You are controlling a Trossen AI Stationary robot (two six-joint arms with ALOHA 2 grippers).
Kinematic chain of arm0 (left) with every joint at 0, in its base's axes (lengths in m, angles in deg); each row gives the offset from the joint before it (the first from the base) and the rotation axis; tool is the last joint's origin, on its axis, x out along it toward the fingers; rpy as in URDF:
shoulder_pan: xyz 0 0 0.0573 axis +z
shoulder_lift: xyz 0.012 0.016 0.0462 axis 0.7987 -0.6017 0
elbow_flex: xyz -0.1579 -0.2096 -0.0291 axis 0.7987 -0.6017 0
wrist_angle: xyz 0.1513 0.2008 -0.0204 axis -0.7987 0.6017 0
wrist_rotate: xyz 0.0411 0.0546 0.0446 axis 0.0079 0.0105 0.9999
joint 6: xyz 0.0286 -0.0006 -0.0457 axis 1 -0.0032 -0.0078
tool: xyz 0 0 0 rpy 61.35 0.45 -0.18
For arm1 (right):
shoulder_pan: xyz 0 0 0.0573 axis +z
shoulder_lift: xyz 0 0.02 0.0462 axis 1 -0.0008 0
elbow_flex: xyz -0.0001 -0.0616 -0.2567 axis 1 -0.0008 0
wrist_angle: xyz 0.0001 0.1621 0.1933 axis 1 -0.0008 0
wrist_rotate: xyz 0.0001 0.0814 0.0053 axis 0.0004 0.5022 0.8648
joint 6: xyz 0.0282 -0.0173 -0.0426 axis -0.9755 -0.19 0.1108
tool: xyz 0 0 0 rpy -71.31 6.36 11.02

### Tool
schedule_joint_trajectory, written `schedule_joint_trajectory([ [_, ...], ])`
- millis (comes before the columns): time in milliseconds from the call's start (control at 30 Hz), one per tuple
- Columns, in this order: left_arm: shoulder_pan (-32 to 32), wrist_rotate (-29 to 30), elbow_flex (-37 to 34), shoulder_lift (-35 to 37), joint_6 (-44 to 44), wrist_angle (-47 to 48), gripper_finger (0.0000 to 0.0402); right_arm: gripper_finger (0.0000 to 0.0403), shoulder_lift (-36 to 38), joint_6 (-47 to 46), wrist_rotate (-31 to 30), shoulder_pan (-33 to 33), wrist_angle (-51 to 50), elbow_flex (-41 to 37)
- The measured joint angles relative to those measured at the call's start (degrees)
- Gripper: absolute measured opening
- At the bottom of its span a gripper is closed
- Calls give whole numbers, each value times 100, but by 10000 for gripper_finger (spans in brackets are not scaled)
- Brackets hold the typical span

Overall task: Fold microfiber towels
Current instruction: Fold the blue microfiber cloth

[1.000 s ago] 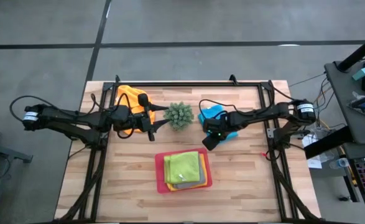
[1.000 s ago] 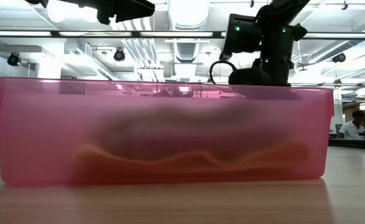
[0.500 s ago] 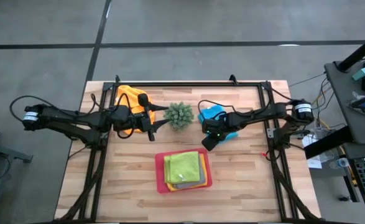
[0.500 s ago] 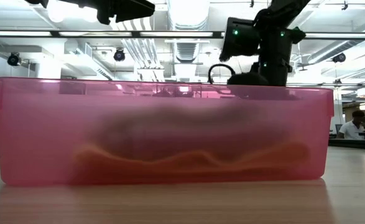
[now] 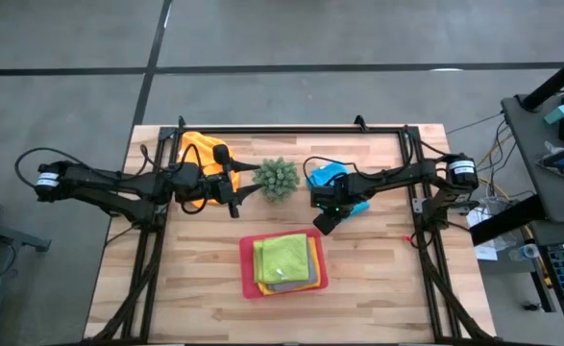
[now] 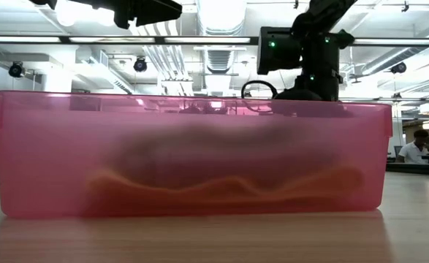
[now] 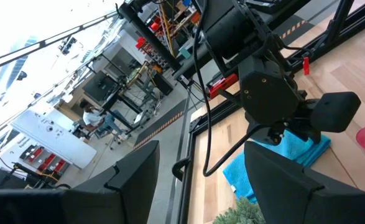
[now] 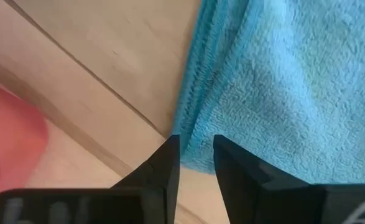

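Note:
A light blue towel [image 5: 333, 177] lies on the wooden table at the far right of middle. My right gripper [image 8: 196, 163] points steeply down at the towel's edge on the tray side and is still partly open. My left gripper [image 5: 235, 190] hangs level and open above the table, beside an orange towel [image 5: 199, 152] that lies bunched at the far left. A lime green towel [image 5: 283, 258] lies on top of a folded stack in the pink tray [image 5: 247, 259]. My right gripper holds its two fingers apart at the light blue towel's layered edge [image 8: 198, 140], on the side that faces the tray. The fingers come from above, pointing steeply down. Several layers show at that edge. The towel lies flat on the table.
A small spiky green plant [image 5: 276, 178] stands between the two grippers. The pink tray [image 6: 192, 153] fills the low view. A black frame [image 5: 291, 129] runs around the table's edges. Bare wood lies at the table's near left and near right.
My right gripper has tipped more steeply downward over the light blue towel's edge and edged slightly toward the table's left. The towel has stayed where it was.

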Motion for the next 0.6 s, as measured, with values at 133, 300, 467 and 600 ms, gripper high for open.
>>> schedule_joint_trajectory([
  [133, 0, 0, -1, 2, 0, 0, 219, 57, -24, 8, -1, 13, -78, 23],
  [300, -1, 0, 0, 0, -2, 0, 219, 13, -26, 40, 0, 43, -76, 21],
  [467, 0, 0, -1, 2, -2, 0, 219, 9, -26, 189, 97, 65, -353, 118],
  [600, -1, 0, -1, 1, -2, 0, 219, 9, -26, 305, 111, 137, -831, 378],
])
